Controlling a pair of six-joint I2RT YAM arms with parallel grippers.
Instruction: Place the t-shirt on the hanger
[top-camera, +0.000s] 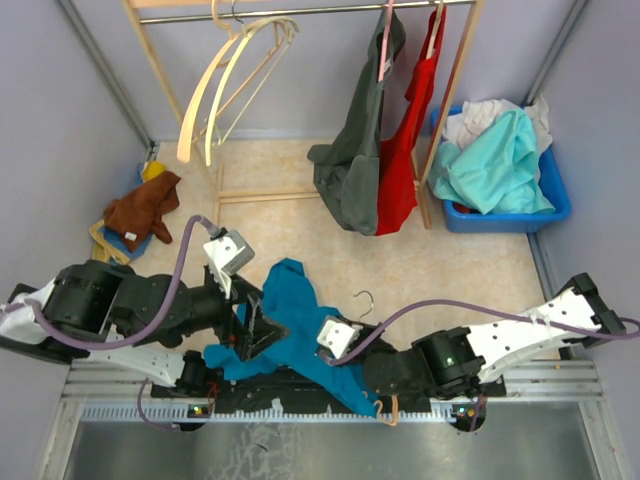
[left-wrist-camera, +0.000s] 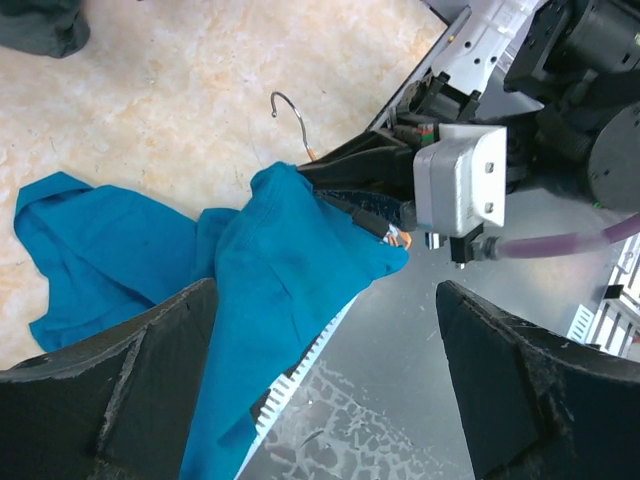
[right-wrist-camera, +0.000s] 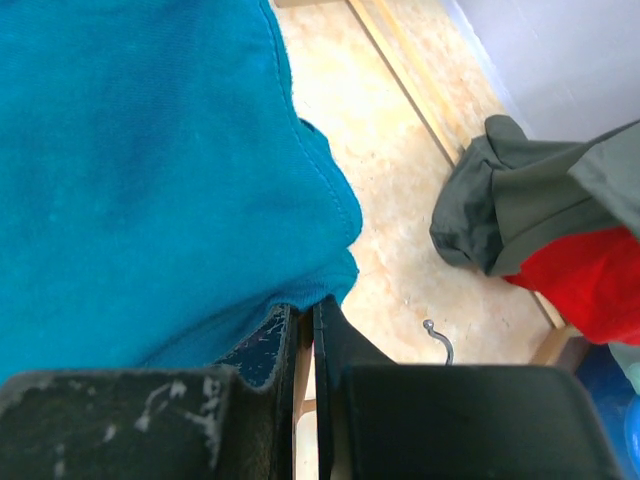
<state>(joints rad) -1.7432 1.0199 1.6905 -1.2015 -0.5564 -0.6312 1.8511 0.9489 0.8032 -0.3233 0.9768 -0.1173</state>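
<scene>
A lab cell: bare partition walls (top-camera: 60, 130), wooden garment rack (top-camera: 320, 12), blue bin (top-camera: 500, 222) (heaped with clothes (top-camera: 495, 160)).

t-shirt (top-camera: 292, 310): bunched between both arms | hanger (top-camera: 370, 300): silver hook showing beside it

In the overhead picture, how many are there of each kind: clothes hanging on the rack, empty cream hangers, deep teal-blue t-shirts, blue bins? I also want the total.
Clothes hanging on the rack: 2, a dark grey shirt and a red garment
Empty cream hangers: 2
Deep teal-blue t-shirts: 1
Blue bins: 1
Total: 6
</scene>
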